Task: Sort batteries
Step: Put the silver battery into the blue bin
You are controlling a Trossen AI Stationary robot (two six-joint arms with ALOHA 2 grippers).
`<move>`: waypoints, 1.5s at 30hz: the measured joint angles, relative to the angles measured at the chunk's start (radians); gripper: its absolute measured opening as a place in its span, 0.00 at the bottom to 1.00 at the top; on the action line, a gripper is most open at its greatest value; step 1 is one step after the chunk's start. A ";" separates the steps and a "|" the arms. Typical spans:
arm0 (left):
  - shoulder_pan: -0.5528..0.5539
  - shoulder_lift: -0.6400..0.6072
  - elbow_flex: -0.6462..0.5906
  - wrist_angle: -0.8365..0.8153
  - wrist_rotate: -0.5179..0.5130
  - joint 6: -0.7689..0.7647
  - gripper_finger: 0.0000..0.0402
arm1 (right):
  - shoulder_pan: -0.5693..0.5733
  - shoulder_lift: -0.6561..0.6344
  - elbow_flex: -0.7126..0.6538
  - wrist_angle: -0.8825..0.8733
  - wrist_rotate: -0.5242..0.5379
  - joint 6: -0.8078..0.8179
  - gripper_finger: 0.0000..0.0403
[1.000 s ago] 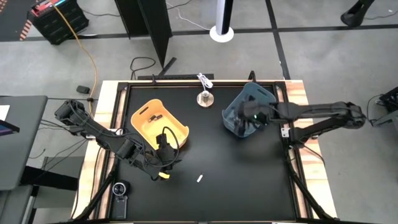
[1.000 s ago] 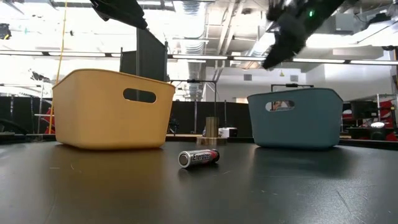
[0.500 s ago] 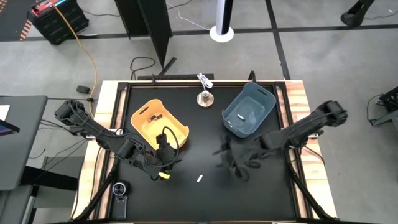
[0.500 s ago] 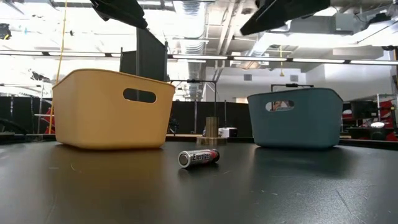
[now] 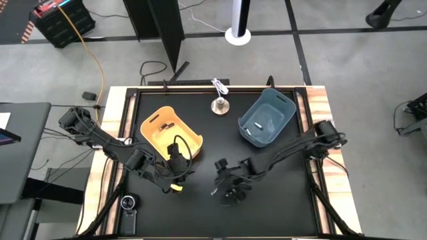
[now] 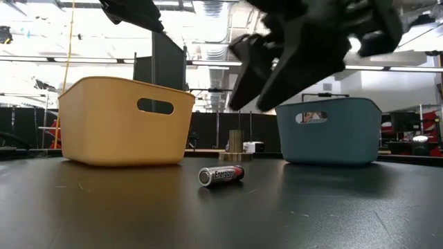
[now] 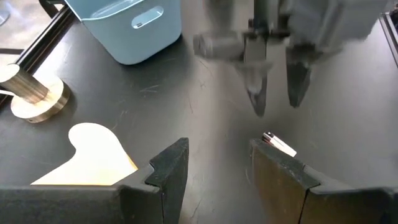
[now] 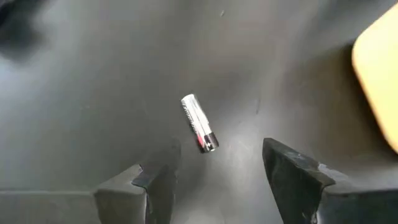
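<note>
Right gripper (image 8: 214,177) hangs spread over a lone battery (image 6: 221,175) on the black table (image 5: 280,200).

The battery lies on its side on the near middle of the table, touching nothing, and shows between the right gripper's parted fingers. The left gripper (image 7: 214,165), also spread and holding nothing, hangs high near the yellow bin (image 5: 170,135). Farther back stand the yellow bin with dark batteries (image 5: 167,125) inside and the blue bin (image 5: 267,118), then a round metal knob (image 5: 219,105).
</note>
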 joint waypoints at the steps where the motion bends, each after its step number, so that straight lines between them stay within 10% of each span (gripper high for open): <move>1: 0.000 0.000 0.000 0.000 0.000 -0.001 0.41 | -0.004 0.022 0.018 -0.015 -0.010 -0.006 0.59; 17: 0.000 0.000 0.000 0.000 0.000 0.016 0.41 | -0.025 0.246 0.175 -0.082 -0.098 -0.030 0.56; 34: 0.000 0.000 0.000 0.002 0.000 0.017 0.41 | -0.027 0.259 0.187 -0.129 -0.071 -0.027 0.06; 45: 0.000 0.000 0.000 0.002 0.000 0.016 0.41 | -0.015 0.261 0.208 -0.128 -0.060 -0.024 0.02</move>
